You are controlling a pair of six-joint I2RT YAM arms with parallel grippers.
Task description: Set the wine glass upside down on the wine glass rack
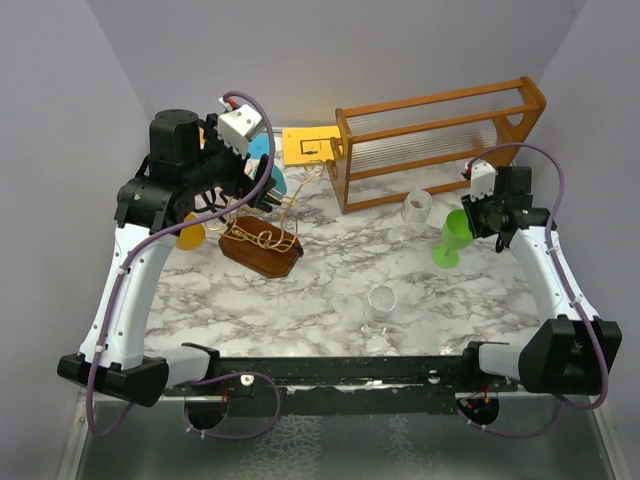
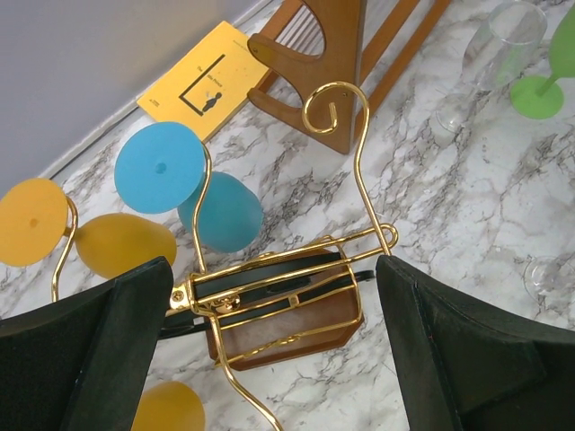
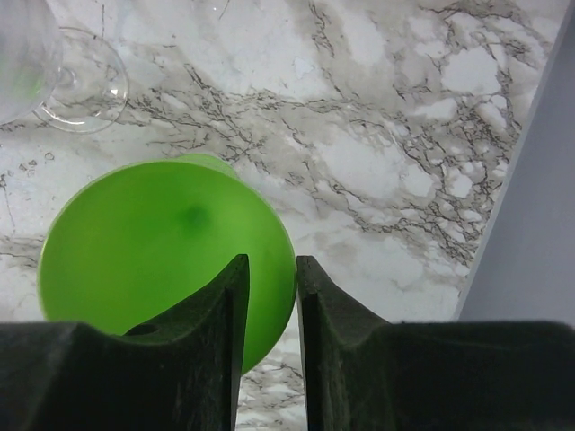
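A green wine glass (image 1: 452, 240) stands upright on the marble table (image 1: 330, 280) at the right. My right gripper (image 1: 472, 220) comes down over it. In the right wrist view one finger is inside the green bowl (image 3: 153, 242) and the other touches the outside of its rim, with a narrow gap left between the jaws of the right gripper (image 3: 272, 262). The wine glass rack (image 1: 262, 240), gold wire on a dark wooden base, stands at the left. My left gripper (image 2: 274, 265) hangs wide open above the rack (image 2: 287, 323), holding nothing.
A blue glass (image 2: 220, 211) and orange glasses (image 2: 121, 242) hang on the rack. Two clear glasses (image 1: 416, 207) (image 1: 381, 303) stand on the table. A large wooden frame with clear rods (image 1: 440, 140) and a yellow card (image 1: 308, 146) are at the back.
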